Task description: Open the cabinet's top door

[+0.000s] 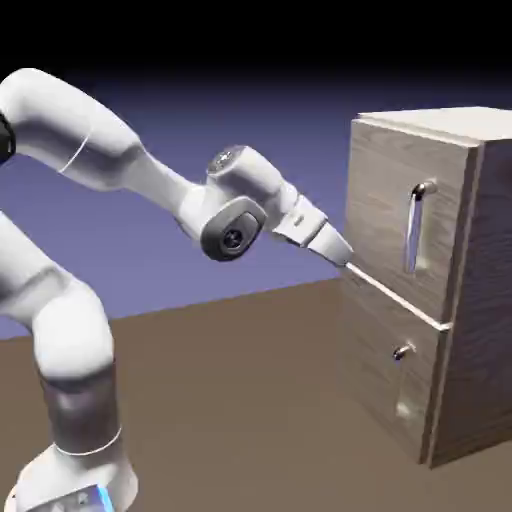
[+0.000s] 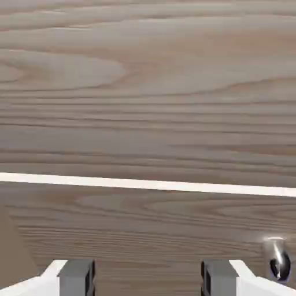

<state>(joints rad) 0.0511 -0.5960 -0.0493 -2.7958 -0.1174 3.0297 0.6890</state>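
Cabinet of boxy light-brown wood grain (image 1: pixel 392 300), both fronts closed, so I can't see what it contains. Its tall wood-grain top door (image 1: pixel 405 215) fills the upper front; the long vertical silver bar handle (image 1: pixel 413 230) sits toward the front's right edge in the exterior view. My white two-finger gripper (image 2: pixel 148 278) is released, fingers apart, near the seam's left end. I'd back off slightly, shift toward that bar, straddle it squarely, then pull along the hinge arc.

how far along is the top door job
Done: the gripper is near the cabinet front, fingertips apart. In hand: nothing; only bare wood shows between them. Left: gripping the tall silver bar handle and opening the top door, which looks closed flush above the white gap.
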